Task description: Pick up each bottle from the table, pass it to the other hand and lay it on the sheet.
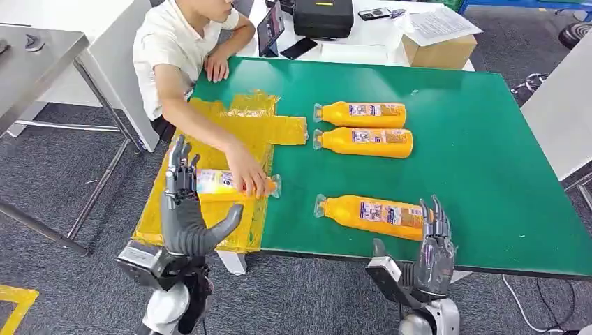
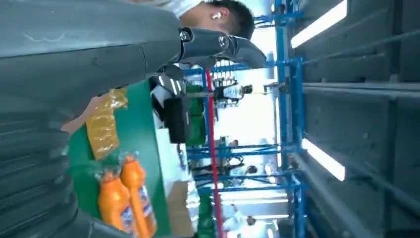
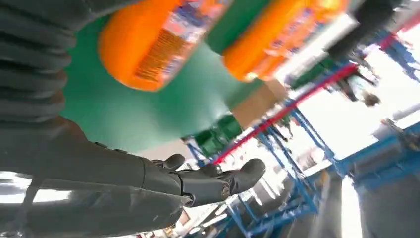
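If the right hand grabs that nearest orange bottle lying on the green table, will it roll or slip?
The nearest bottle lies on its side and looks round, so a nudge from the right hand would probably roll it across the table. It looks full of orange liquid, so likely fairly heavy for its size. Its smooth plastic and glossy label may be slippery, so gripping around the middle seems safest.

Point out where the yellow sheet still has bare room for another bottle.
The sheet's far half, between the person's forearm and the two far bottles, is bare. Its near half is crowded: a bottle lies there under the person's hand, with the left hand in front.
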